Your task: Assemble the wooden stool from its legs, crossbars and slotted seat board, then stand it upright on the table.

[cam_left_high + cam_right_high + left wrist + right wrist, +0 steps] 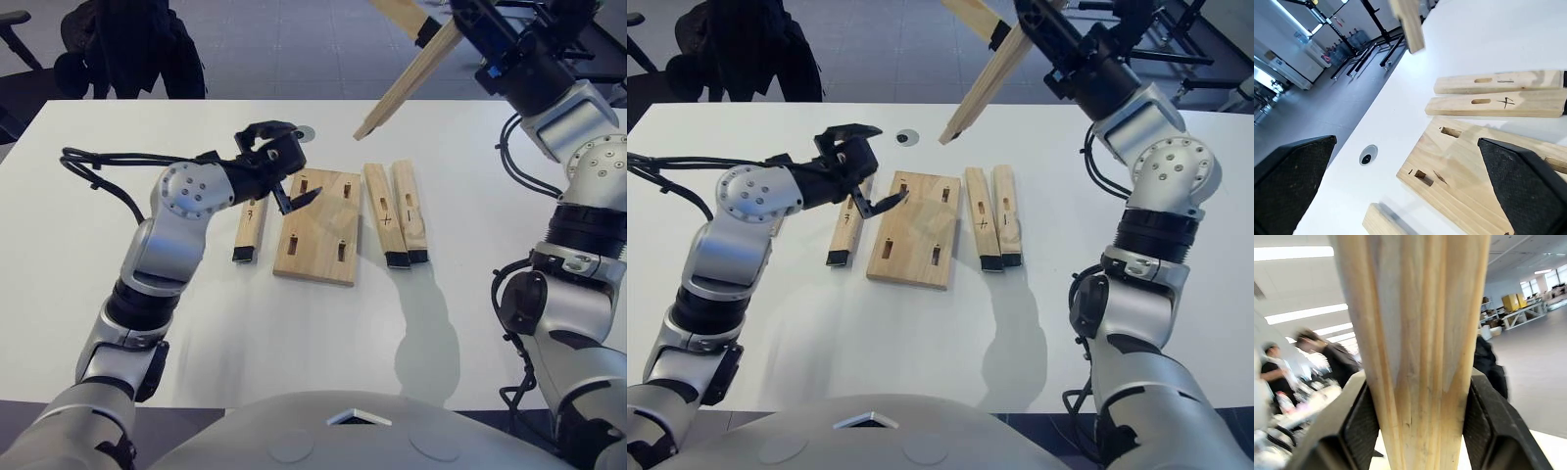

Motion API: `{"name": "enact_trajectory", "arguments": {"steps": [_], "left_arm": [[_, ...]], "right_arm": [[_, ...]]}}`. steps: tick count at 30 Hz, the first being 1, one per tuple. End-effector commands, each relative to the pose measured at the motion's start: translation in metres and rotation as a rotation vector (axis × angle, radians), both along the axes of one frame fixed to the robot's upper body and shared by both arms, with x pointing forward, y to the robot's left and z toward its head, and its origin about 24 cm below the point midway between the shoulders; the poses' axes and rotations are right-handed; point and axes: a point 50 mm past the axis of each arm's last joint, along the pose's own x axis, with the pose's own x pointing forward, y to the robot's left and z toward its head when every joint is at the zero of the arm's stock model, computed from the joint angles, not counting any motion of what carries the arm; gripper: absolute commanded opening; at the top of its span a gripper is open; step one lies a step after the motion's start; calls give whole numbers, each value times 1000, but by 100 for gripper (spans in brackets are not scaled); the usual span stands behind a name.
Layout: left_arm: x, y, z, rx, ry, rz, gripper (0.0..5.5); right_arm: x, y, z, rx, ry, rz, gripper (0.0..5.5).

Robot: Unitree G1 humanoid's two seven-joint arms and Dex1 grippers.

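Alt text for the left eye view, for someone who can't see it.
The right gripper holds a long pale wooden leg raised above the white table. The open left gripper is over the flat slotted wooden seat board; a single leg lies left of it, a pair of legs right.

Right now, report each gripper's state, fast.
Left gripper: open, empty, over the seat board.
Right gripper: shut on a wooden piece, held aloft.

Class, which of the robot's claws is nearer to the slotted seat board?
Left. The open left claw hovers over the seat board's far left corner; the right claw grips a wooden piece high above, farther right.
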Motion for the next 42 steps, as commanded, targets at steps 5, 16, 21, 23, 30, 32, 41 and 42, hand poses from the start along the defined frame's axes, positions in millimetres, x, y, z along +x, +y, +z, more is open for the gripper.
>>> {"name": "enact_trajectory", "arguments": {"steps": [5,16,21,23,30,32,41,42], "left_arm": [[-7,7,-53,-39,202,49,531],[-25,2,-83,-34,322,15,531],[-36,-1,-89,-31,369,-16,531],[-37,-2,-89,-33,380,-18,531],[-37,-17,-85,-92,368,16,531],[-31,-28,-83,-97,311,34,531],[-20,-62,-93,180,-24,31,531],[-22,-62,-99,202,-24,25,531]], "right_arm": [[19,28,-31,-246,-110,147,209],[19,8,-69,-434,-97,315,209],[25,3,-63,-405,-135,267,209],[28,3,-56,-382,-156,251,209],[37,8,-44,-319,-181,168,209],[39,9,-41,-291,-182,132,209],[23,13,-44,-161,-125,37,209],[22,13,-44,-150,-117,33,209]]}}
